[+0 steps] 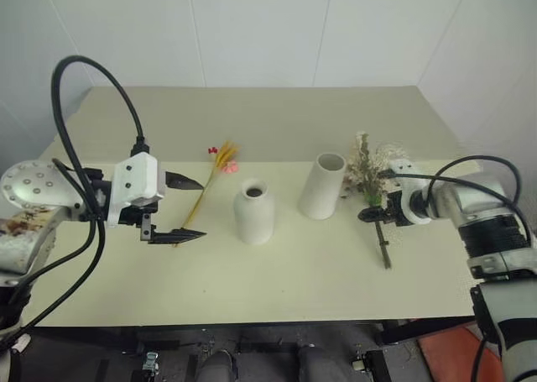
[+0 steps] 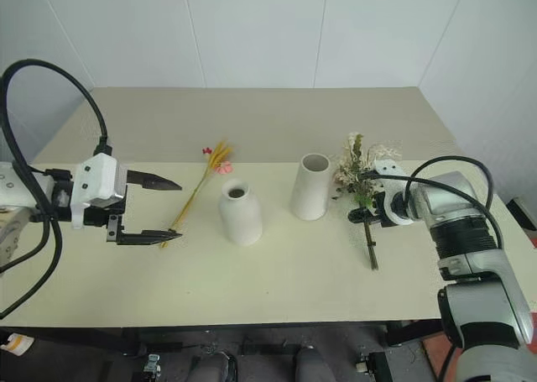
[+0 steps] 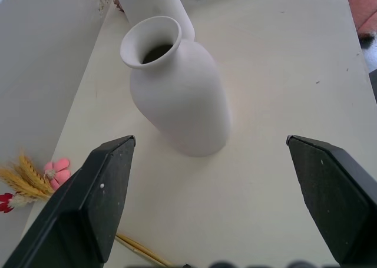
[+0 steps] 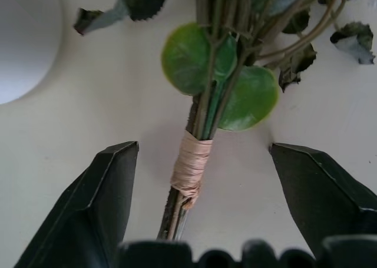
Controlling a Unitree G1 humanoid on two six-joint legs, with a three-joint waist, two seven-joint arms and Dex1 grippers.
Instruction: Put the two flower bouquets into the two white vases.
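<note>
The slim bouquet (image 1: pixel 215 180) lies flat on the table, its orange plumes and pink blooms (image 3: pixel 41 176) pointing toward the wall. My left gripper (image 1: pixel 201 208) hovers open over its stems, aimed at the short round-shouldered vase (image 1: pixel 253 211), which stands upright. The taller cylinder vase (image 1: pixel 322 185) stands to its right. The bushy bouquet (image 1: pixel 367 168) lies beside that vase, stems toward me. My right gripper (image 4: pixel 203 145) is open and straddles the tan binding (image 4: pixel 191 165) on those stems, with a gap on each side.
The cream table (image 1: pixel 277 298) reaches back to a white wall. A broad bare strip runs along its front edge. Black cables loop over both arms. An orange-red object (image 1: pixel 449 353) sits on the floor off the table's front right corner.
</note>
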